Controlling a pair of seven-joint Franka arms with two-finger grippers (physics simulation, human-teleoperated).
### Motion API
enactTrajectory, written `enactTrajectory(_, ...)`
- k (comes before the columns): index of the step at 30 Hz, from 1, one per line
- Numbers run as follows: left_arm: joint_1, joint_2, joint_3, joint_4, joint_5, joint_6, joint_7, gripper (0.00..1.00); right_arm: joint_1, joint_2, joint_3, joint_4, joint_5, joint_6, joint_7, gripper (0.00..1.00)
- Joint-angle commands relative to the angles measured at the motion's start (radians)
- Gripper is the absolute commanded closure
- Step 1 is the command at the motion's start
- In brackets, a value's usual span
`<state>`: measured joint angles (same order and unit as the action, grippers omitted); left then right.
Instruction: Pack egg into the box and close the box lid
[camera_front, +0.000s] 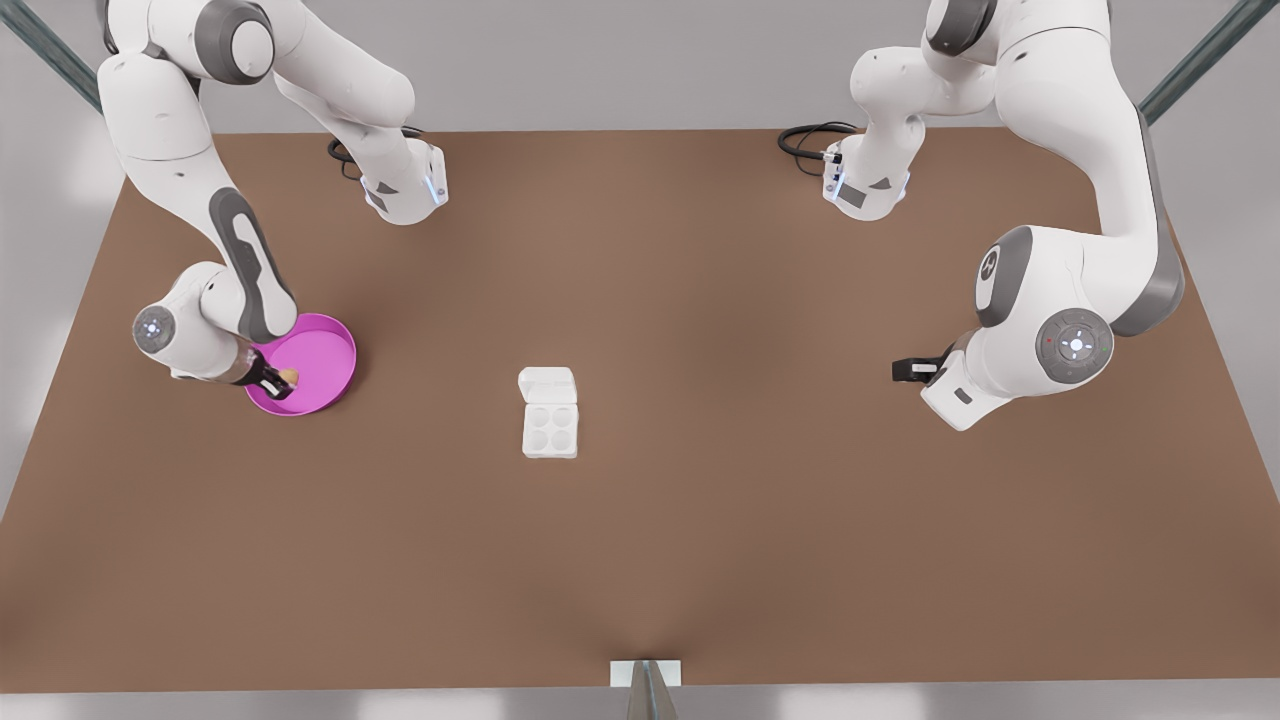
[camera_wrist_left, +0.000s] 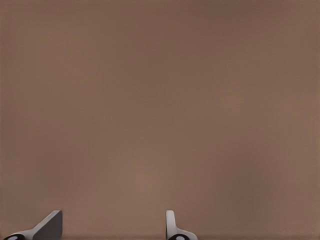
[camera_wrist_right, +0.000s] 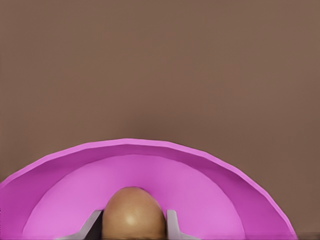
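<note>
The tan-brown egg (camera_front: 289, 377) (camera_wrist_right: 133, 212) sits inside the magenta-pink dish (camera_front: 320, 345) (camera_wrist_right: 150, 146) at the front view's left. My right gripper (camera_front: 280, 382) (camera_wrist_right: 132, 222) reaches into that dish, and its two fingers press against the egg's sides, shut on it. The white box (camera_front: 549, 430) lies at the table's middle with four empty cups showing. Its box lid (camera_front: 548, 385) is folded open and flat behind the base. My left gripper (camera_front: 905, 370) (camera_wrist_left: 114, 220) waits at the front view's right, open over bare table.
The brown table (camera_front: 700, 540) stretches wide around the box. Both arm bases (camera_front: 405, 185) stand at the far edge with black cables beside them. A small white bracket (camera_front: 645, 672) marks the near edge's middle.
</note>
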<state>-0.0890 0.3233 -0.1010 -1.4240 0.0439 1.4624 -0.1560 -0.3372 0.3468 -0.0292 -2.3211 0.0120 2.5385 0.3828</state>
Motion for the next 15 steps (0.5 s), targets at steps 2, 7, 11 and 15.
enactTrajectory(2, 0.000, -0.001, 0.001, 0.000, 0.001, 0.000, -0.001, 0.00, 0.004, 0.007, 0.002, 0.002, 0.036, -0.047, -0.111, 0.42)
enactTrajectory(7, 0.000, 0.005, 0.000, 0.000, 0.002, 0.000, 0.000, 0.00, 0.010, 0.018, 0.002, 0.003, 0.034, -0.047, -0.119, 0.42)
enactTrajectory(11, 0.000, 0.005, 0.000, 0.002, 0.002, 0.000, 0.000, 0.00, 0.010, 0.030, 0.002, 0.026, 0.034, -0.041, -0.120, 0.42)
enactTrajectory(15, 0.002, 0.005, 0.000, 0.002, 0.002, 0.000, 0.001, 0.00, 0.010, 0.040, 0.002, 0.034, 0.036, -0.038, -0.120, 0.42)
